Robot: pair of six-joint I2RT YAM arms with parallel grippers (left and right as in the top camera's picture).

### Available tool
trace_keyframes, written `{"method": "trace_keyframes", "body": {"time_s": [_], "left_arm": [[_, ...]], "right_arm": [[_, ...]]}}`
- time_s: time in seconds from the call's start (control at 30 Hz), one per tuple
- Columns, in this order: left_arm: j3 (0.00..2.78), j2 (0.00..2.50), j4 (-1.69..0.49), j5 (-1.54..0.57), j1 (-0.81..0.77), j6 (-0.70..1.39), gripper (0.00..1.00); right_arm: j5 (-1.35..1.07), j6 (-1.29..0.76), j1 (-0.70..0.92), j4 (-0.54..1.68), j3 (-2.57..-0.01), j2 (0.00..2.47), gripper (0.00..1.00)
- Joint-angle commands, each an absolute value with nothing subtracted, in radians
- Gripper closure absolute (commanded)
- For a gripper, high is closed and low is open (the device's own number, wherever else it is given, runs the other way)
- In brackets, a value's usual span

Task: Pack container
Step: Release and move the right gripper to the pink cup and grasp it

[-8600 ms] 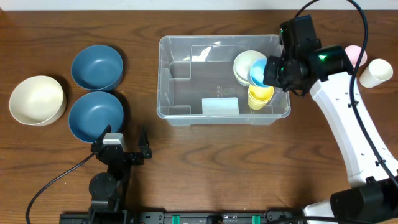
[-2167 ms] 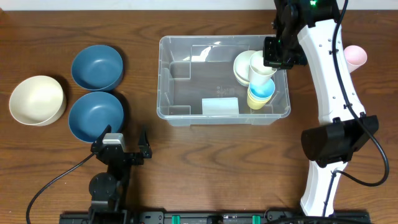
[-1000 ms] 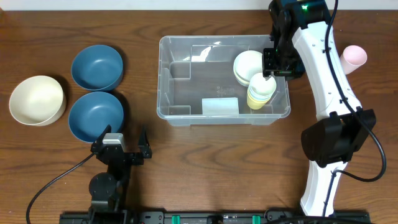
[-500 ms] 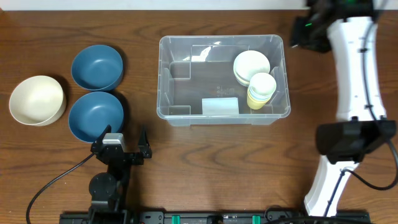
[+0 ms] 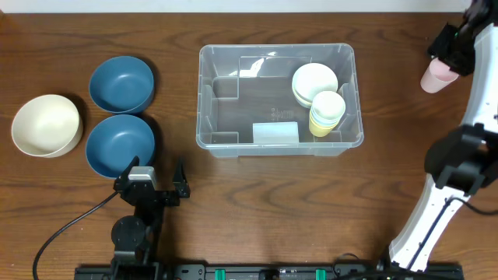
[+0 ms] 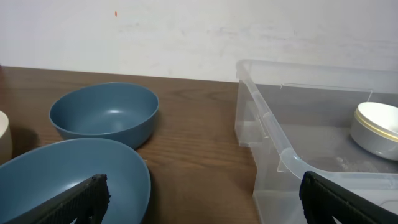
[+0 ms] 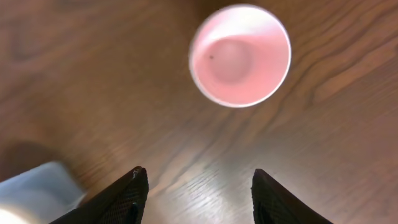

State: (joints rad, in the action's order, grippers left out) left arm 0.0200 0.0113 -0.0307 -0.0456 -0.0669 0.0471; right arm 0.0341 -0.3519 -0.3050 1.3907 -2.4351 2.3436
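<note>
The clear container (image 5: 233, 97) stands mid-table with a pale label patch (image 5: 275, 133) at its near wall. Its right end holds a white bowl (image 5: 314, 81) and a cream cup stacked on a yellow cup (image 5: 327, 111). A pink cup (image 5: 434, 76) stands upright on the table at the far right. In the right wrist view my right gripper (image 7: 199, 190) hovers open just short of the pink cup (image 7: 240, 56), with only bare wood between its fingers. My left gripper (image 6: 202, 199) rests open and empty at the front left, facing the container (image 6: 280, 155).
Two blue bowls (image 5: 120, 84) (image 5: 119, 145) and a cream bowl (image 5: 45, 125) sit left of the container. In the left wrist view the near blue bowl (image 6: 68, 174) lies just ahead of the left finger. A blurred pale shape (image 7: 31, 190) shows low in the right wrist view.
My right gripper left the cream cup stacked in the container and swung out to the far right over the pink cup. The left arm stayed still.
</note>
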Motion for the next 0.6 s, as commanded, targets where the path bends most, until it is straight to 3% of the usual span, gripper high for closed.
{"method": "trace_keyframes", "body": {"time_s": [0.0, 0.57], "left_arm": [[0.004, 0.01, -0.071, -0.026, -0.062, 0.03, 0.02], [0.004, 0.01, -0.07, -0.026, -0.062, 0.03, 0.02]], "right_arm": [[0.038, -0.375, -0.344, 1.382, -2.443, 2.401, 0.45], [-0.007, -0.358, -0.44, 1.319, -2.442, 2.436, 0.45]]}}
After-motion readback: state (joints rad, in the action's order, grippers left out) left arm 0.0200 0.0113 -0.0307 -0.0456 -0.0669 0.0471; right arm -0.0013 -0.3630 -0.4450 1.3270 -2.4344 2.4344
